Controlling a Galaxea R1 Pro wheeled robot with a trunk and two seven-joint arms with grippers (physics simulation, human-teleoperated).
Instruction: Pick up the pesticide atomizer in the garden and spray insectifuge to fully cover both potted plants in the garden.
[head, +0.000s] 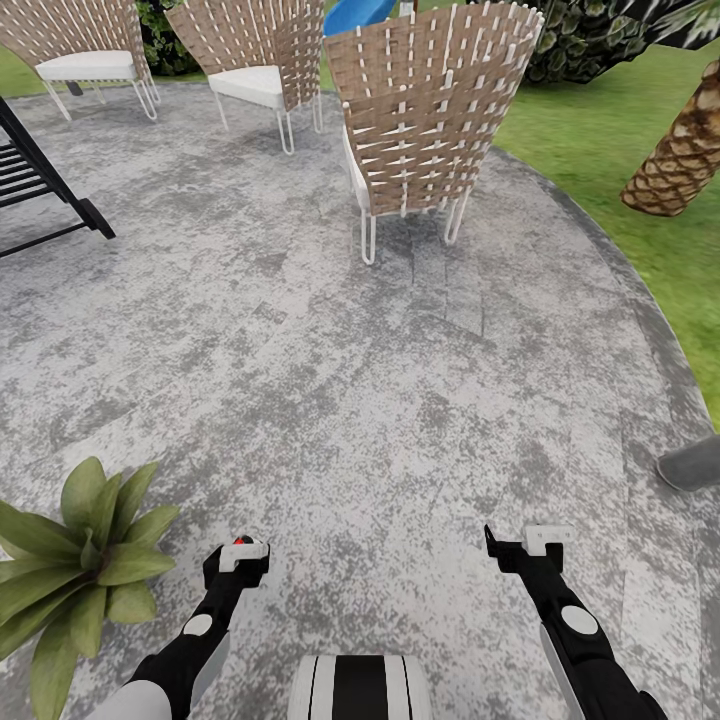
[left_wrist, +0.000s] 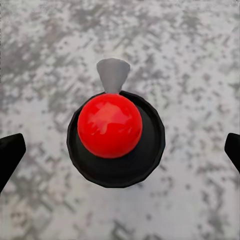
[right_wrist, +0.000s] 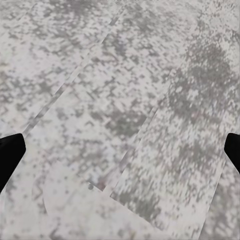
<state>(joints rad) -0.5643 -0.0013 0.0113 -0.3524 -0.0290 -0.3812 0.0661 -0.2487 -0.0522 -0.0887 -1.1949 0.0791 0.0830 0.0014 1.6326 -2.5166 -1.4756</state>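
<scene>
Seen from straight above in the left wrist view, the pesticide atomizer (left_wrist: 111, 127) is a round black body with a red top and a grey nozzle, standing on the grey paved circle (head: 380, 400). My left gripper (head: 237, 553) hovers over it, open; its dark fingertips (left_wrist: 10, 152) sit far apart on either side without touching it. A speck of its red top (head: 240, 540) peeks out at the gripper in the head view. One potted plant (head: 80, 565), a low rosette of broad green leaves, stands just left of my left arm. My right gripper (head: 535, 540) is open over bare paving.
A wicker chair with a white seat stands ahead, with two more at the back left. A black slatted lounger (head: 40, 180) is at the left edge. Lawn (head: 640, 130) and a palm trunk (head: 680, 160) lie to the right. A grey object (head: 690, 462) pokes in at the right edge.
</scene>
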